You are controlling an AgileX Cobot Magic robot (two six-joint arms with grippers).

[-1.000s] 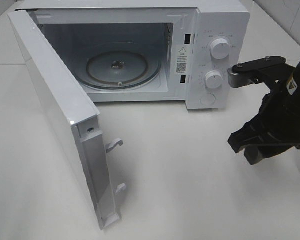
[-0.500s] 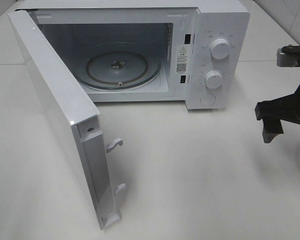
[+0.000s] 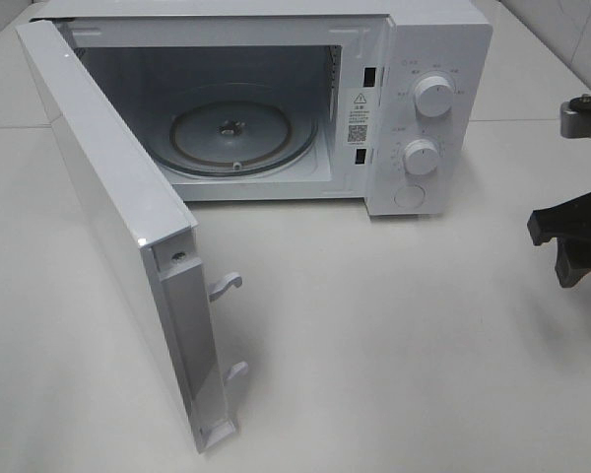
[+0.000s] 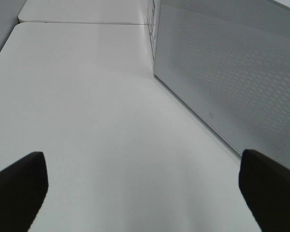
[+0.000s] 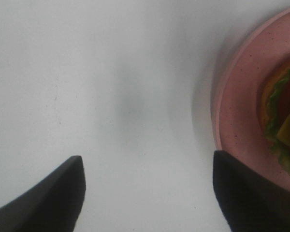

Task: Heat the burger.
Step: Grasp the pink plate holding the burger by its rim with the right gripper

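While my right gripper [image 5: 146, 166] hangs released and empty, the burger [image 5: 280, 113] on its pink plate [image 5: 239, 111] sits just outside one jaw; centring should come first.

Both grippers open, nothing gripped.

On my left wrist camera the left gripper [image 4: 145, 193] has its jaws spread out to the two sides of the frame, its dark fingertips [image 4: 17, 188] level with each other and bare space between them. The right gripper [image 5: 147, 193] has its jaws parted too, with nothing between. From the high camera I see only the right arm's grey wrist bracket [image 3: 581, 118] and the black gripper below it at the right edge, angled downward.
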